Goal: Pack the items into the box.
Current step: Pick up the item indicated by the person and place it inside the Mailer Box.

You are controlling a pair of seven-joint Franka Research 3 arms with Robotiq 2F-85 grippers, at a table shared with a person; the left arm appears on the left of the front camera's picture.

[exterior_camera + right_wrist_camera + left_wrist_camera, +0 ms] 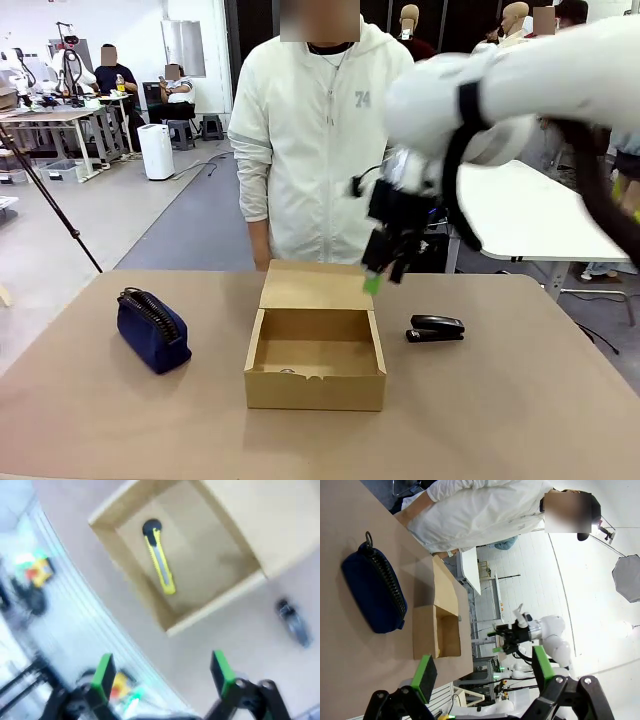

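The box [315, 372] sits mid-table, open at the top, with its lid [315, 286] folded back on the far side. In the right wrist view a yellow cutter [160, 564] with a black end lies flat on the box floor, alone in it. The pouch [152, 330] lies on the table [520, 410] to the left of the box, well apart from it, zipper up. The stapler [436, 328] lies to the right of the box, near it but not touching. Both are outside the box.

The right claw [386, 275] hangs in the air over the far right corner of the box, above the lid's edge, pointing down. Its green pads [221, 671] stand wide apart with nothing between them, and the picture from its wrist is blurred. The left claw [482, 672] is also spread open and empty. From its wrist the pouch [372, 590] and the box [437, 630] lie beyond it on the table, and it touches neither.

A person [315, 150] in a white hooded jacket stands at the far side of the table, right behind the box.
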